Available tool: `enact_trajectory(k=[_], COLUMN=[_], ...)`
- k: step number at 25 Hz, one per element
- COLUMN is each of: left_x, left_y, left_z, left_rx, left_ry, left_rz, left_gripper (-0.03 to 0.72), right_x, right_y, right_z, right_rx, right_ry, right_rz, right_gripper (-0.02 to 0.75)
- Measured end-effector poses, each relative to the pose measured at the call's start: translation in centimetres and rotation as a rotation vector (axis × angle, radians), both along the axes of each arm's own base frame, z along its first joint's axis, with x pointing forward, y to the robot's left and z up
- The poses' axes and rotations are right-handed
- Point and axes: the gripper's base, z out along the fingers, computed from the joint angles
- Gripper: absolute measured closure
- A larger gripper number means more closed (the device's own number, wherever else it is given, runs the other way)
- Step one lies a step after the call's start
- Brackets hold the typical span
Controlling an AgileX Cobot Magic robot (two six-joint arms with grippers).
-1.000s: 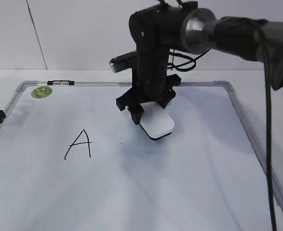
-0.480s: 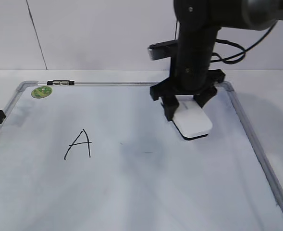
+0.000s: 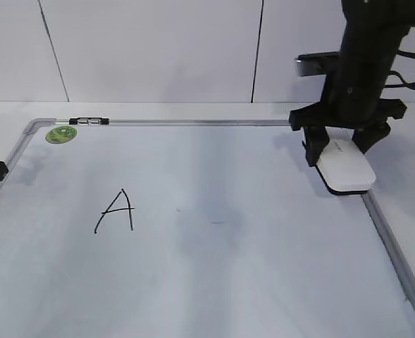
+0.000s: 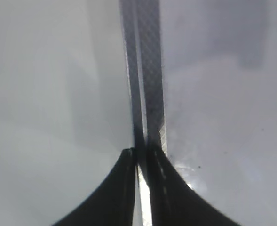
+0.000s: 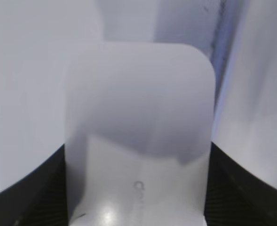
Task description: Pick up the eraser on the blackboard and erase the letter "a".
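Blackboard [image 3: 193, 282] edge: eraser [image 3: 346, 172] between right jaws.

exterior: front, slanting down on blackboard [image 3: 193, 282]. wrist views: close, downward; right shares eraser [image 5: 138, 136] at 3 o'clock.

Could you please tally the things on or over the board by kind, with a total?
Boards: 1, the whiteboard
Erasers: 1, white eraser, held in the right gripper over the board's right edge
Stickers: 1, green sticker
Drawn letters: 1, capital "A"
Clips: 1, small clip on the top frame
Total: 5
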Motion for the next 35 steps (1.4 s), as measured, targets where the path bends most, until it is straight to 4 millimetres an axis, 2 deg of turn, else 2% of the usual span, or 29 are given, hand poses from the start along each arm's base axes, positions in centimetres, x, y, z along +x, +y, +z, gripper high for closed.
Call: enact_trajectory(k=[5,12,16,28,32,35], left_x=[0.0,0.0,0.0,0.0,0.0,0.0], left_y=[0.0,0.0,0.0,0.0,0.0,0.0], left_z=[0.0,0.0,0.0,0.0,0.0,0.0], left_rx=[0.0,0.0,0.0,0.0,0.0,0.0], left_ry=[0.0,0.0,0.0,0.002,0.002,0.002], left_rz=[0.0,0.0,0.0,0.0,0.0,0.0], left_gripper=[0.634,0.634,0.634,0.634,0.634,0.634], right_x=[-0.1,0.5,0.3,-1.1,-1.1,-1.1], right_y=[-1.9,-1.7,-1.8,-2.0,-2.0,-2.0], right_z=[-1.1,-1.0,-1.2,-5.1,-5.2,-5.2], right_rx=[-0.015,0.01,0.0,-0.002,0.002,0.0], right_ry=[0.031,-0.038,-0.003,0.068,0.057,0.056], right_rz=[-0.04,-0.035,-0.037,-0.043,-0.05,-0.052], right_gripper=[0.211,0.211,0.211,0.21,0.184,0.134])
